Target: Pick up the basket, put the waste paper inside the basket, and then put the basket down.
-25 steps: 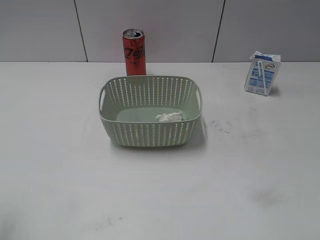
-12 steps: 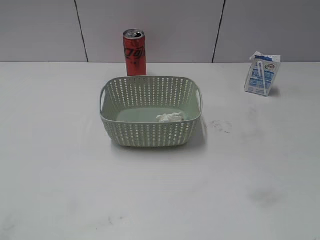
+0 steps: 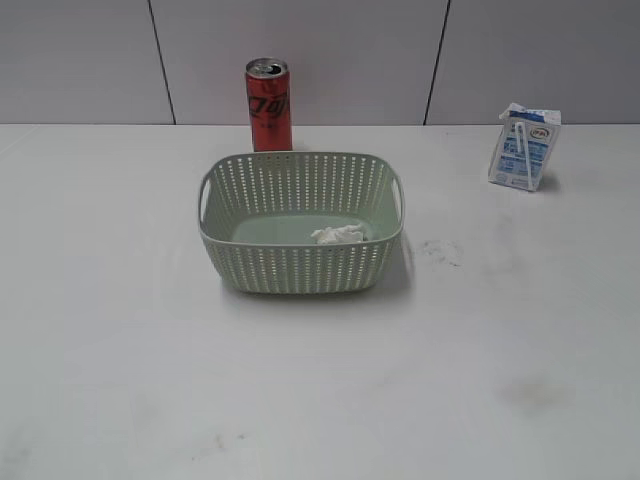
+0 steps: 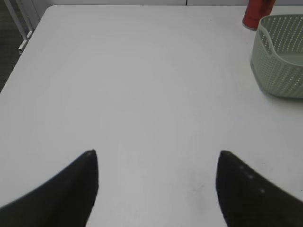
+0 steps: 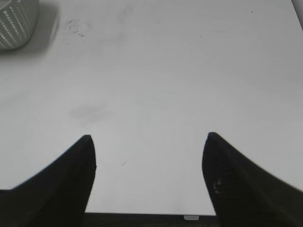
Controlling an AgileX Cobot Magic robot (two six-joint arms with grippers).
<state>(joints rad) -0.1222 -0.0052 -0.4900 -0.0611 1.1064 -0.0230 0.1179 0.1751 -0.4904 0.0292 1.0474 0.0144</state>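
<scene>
The sage-green basket point(image 3: 300, 270) stands on the white table in the middle of the exterior view. White crumpled waste paper point(image 3: 338, 235) lies inside it near the front right. The basket also shows at the right edge of the left wrist view point(image 4: 284, 71) and at the top left corner of the right wrist view point(image 5: 16, 23). My left gripper point(image 4: 156, 156) is open and empty over bare table, far left of the basket. My right gripper point(image 5: 147, 138) is open and empty near the table's front edge. Neither gripper shows in the exterior view.
A red can point(image 3: 268, 104) stands upright just behind the basket, also seen in the left wrist view point(image 4: 255, 13). A blue-and-white milk carton point(image 3: 525, 146) stands at the back right. The table's left edge point(image 4: 21, 61) and front edge point(image 5: 151, 215) are in view.
</scene>
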